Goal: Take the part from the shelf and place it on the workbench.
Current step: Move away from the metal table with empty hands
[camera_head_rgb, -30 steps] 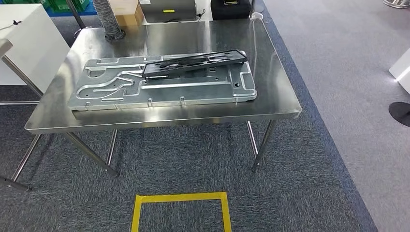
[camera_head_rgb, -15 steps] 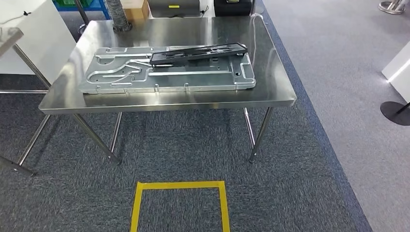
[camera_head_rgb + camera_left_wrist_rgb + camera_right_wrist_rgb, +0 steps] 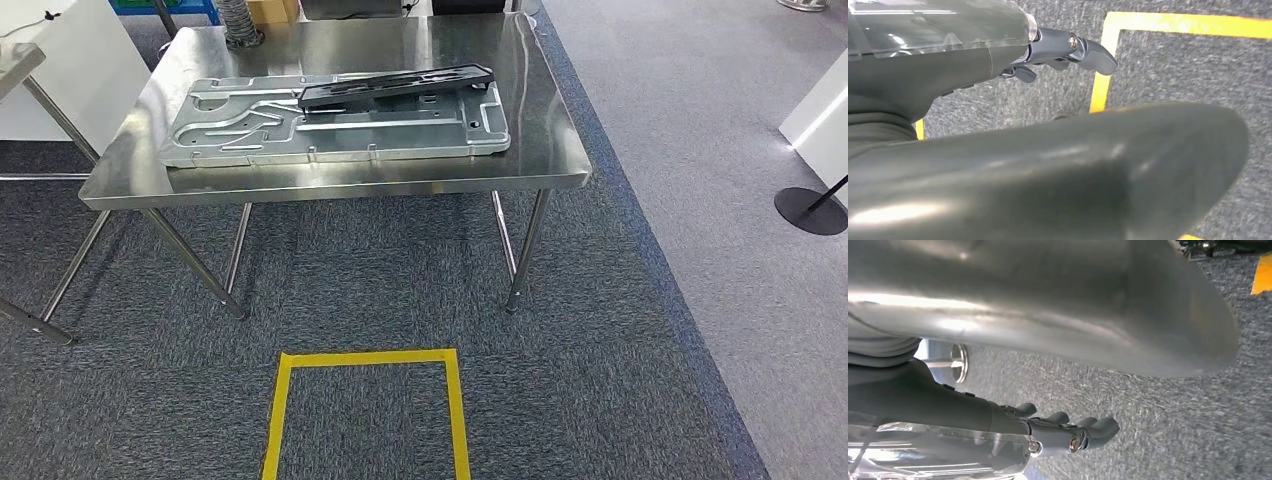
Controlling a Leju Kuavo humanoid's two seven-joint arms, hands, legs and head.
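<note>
grey carpet (image 3: 620, 330) spreads under our steel workbench (image 3: 540, 140), where a big aluminium plate (image 3: 330, 135) carries the black part (image 3: 395, 85) (propped along its far edge). our left hand (image 3: 1063, 50) and right hand (image 3: 1068, 432) hang empty, fingers loosely apart.

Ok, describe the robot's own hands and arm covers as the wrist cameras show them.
Left hand: dark grey fingers, rounded tips, a silver screw at the base, behind a clear glossy cover. Right hand: the same dark grey fingers with silver screws and a clear cover. A smooth, rounded shell crosses each view, dark grey on the left, silver on the right.
</note>
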